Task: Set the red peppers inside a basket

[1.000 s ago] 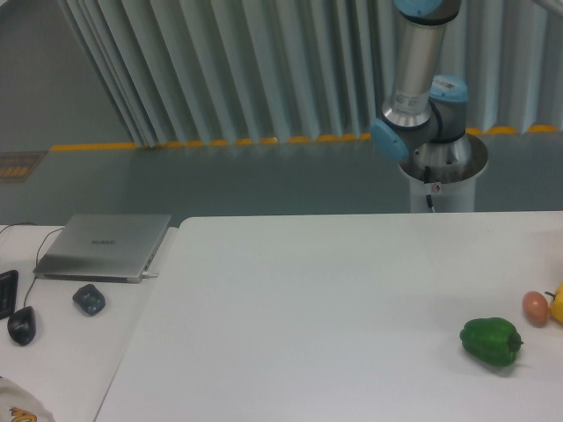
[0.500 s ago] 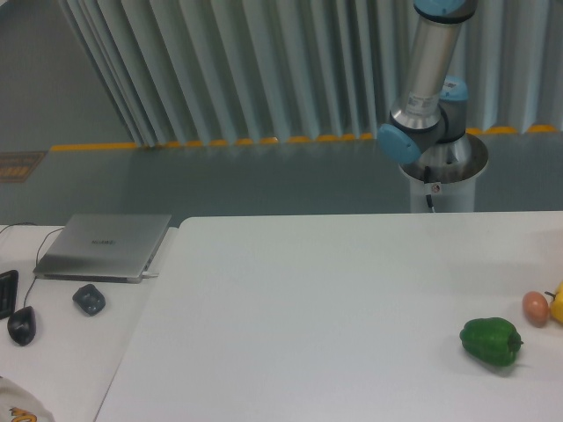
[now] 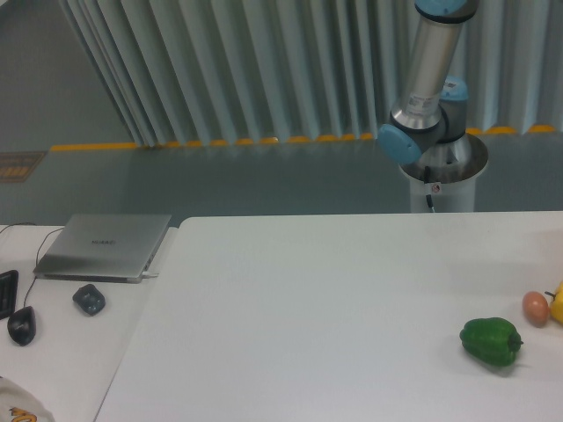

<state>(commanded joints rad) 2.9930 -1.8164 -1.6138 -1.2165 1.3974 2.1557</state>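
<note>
The red pepper is out of view, and no basket shows. Only the lower part of the robot arm [image 3: 429, 83] is visible at the back right, rising out of the top of the frame from its base [image 3: 442, 167]. The gripper is out of view. On the white table [image 3: 308, 299] a green bell pepper [image 3: 490, 341] lies near the right front.
A small orange-pink egg-shaped item [image 3: 536, 307] and a yellow item [image 3: 558, 302], cut by the frame edge, lie at the right. On the left side table are a closed laptop [image 3: 106, 246], a dark small object [image 3: 88, 299], a mouse [image 3: 22, 325] and a keyboard edge [image 3: 5, 293].
The arm's upright segment leaned to the right between one second ago and half a second ago; it has held still since. Nothing on the table moved.
</note>
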